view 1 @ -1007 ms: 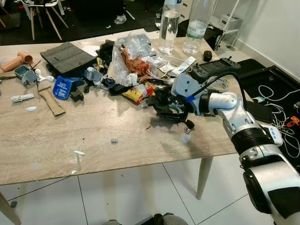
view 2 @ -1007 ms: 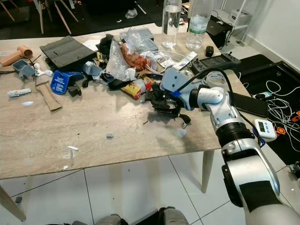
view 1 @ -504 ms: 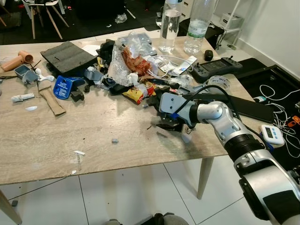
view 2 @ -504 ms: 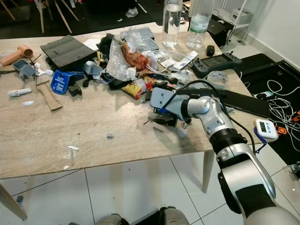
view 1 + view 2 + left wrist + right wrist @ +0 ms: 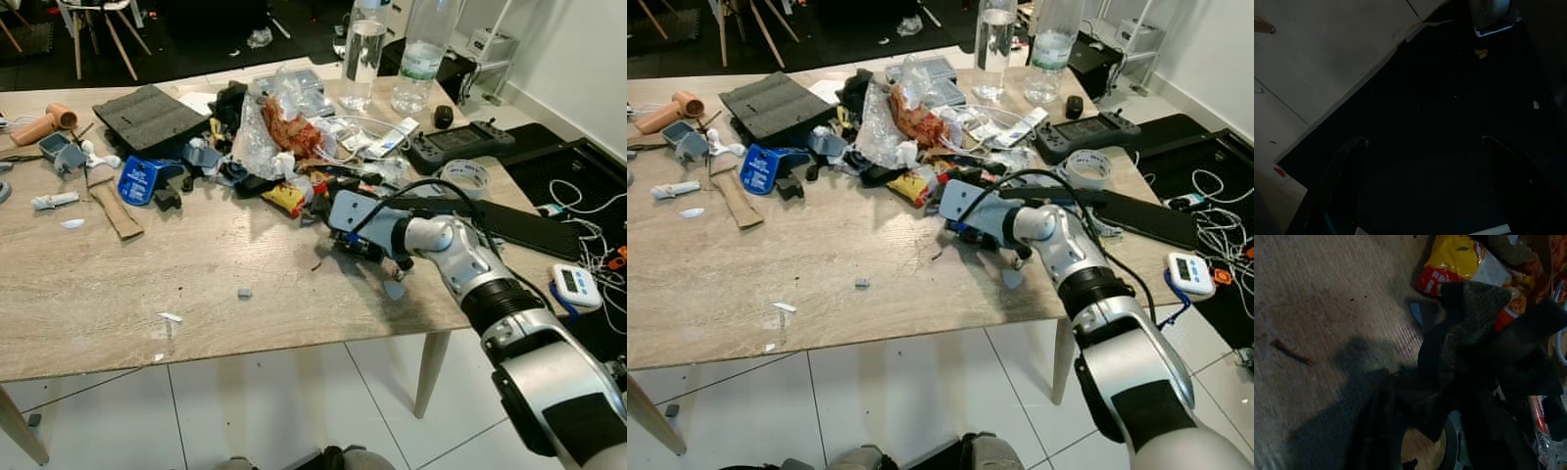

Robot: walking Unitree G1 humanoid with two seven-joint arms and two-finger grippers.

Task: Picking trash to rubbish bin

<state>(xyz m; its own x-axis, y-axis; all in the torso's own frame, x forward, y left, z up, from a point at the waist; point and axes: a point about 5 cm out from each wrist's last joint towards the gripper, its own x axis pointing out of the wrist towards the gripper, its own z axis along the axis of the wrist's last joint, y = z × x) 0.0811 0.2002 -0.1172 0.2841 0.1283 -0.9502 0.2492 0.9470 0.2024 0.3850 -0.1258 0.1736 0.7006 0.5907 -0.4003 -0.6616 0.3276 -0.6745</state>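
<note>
Black, crumpled scrap (image 5: 355, 247) lies on the pale wooden table (image 5: 196, 264) at the near edge of the rubbish heap, and in the left eye view the right gripper (image 5: 364, 248) is down on it, wrist laid low over the tabletop. The scrap sits directly under and ahead of the fingers, toward the heap; its long axis cannot be judged. The right arm is plainly the nearer one. No rubbish bin is in sight, so the carry is judged yet to come. Two water bottles (image 5: 416, 54) stand at the far edge, their labels too small to read; a blue packet (image 5: 131, 182) carries white print, also unreadable.

The right eye view gives the same layout, the yellow snack wrapper (image 5: 914, 186) just beyond the gripper.

The left wrist view is very dark; the left gripper hangs idle over a dark patch of floor.

In the right wrist view the dark fingers (image 5: 1376, 431) straddle the black scrap (image 5: 1474, 333); whether they have closed on it cannot be told. The yellow-and-red wrapper (image 5: 1454, 259) lies just past it, its red lettering blurred.
</note>
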